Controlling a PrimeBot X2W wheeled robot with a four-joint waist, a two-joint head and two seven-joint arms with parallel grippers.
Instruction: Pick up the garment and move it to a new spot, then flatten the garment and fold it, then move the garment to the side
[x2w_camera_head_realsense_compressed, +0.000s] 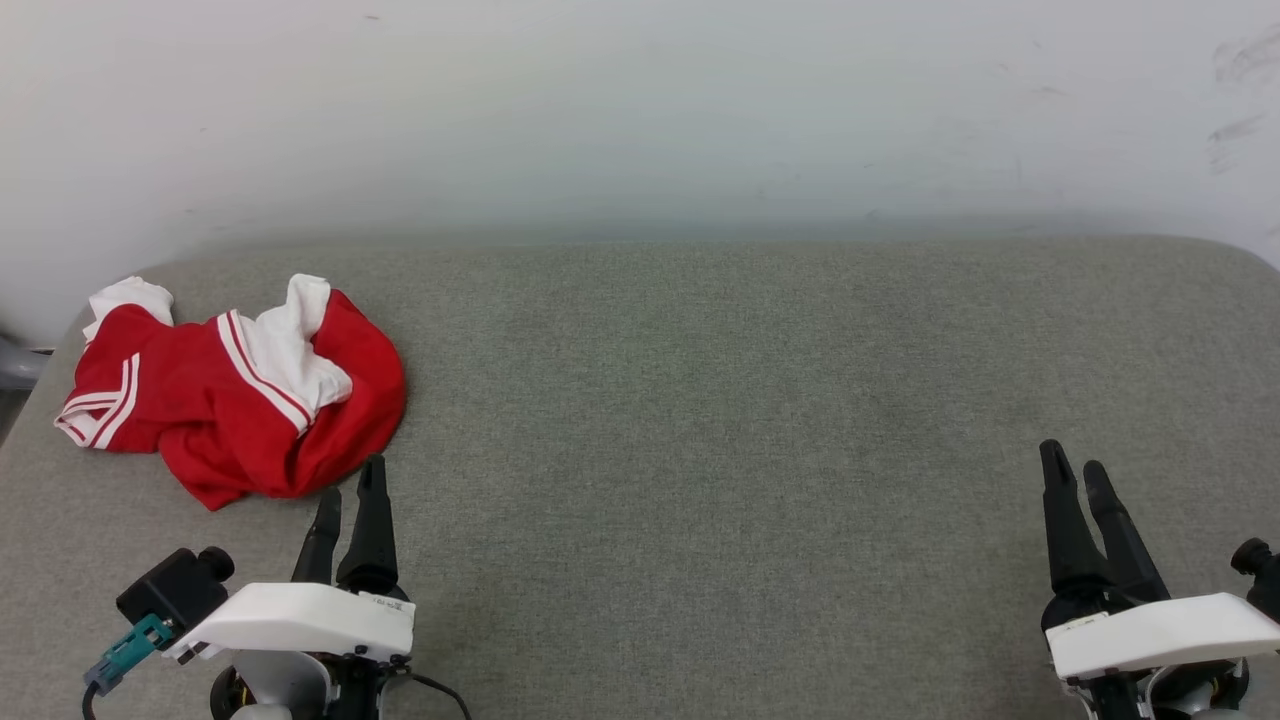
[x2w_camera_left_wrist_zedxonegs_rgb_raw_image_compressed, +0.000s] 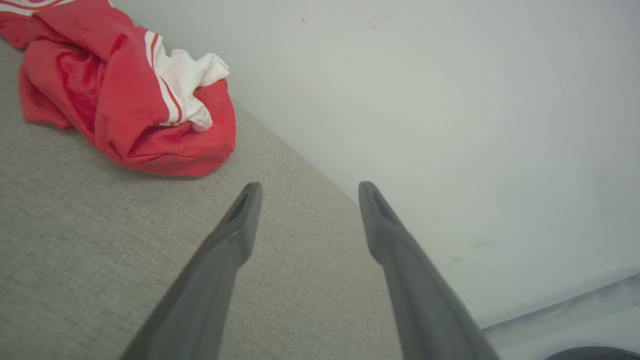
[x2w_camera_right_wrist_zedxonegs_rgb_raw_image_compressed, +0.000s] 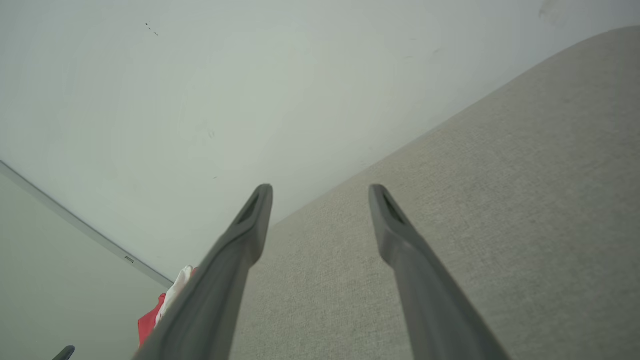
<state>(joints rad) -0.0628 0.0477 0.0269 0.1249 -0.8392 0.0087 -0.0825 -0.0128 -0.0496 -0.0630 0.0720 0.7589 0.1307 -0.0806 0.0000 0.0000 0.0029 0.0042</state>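
Left gripper (x2w_camera_head_realsense_compressed: 352, 478) and right gripper (x2w_camera_head_realsense_compressed: 1071, 456) both spread; left's just beside the red jersey (x2w_camera_head_realsense_compressed: 250, 410), so pinch a thick fold.

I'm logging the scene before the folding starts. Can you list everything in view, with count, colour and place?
jersey shirt: one, red with white sleeves and striped trim, crumpled at the surface's far left
padded surface: one, grey fabric, across the foreground
wall: one, white, behind the surface
left gripper: one, dark fingers, open, lower left, near the shirt but apart
right gripper: one, dark fingers, open, lower right over bare surface
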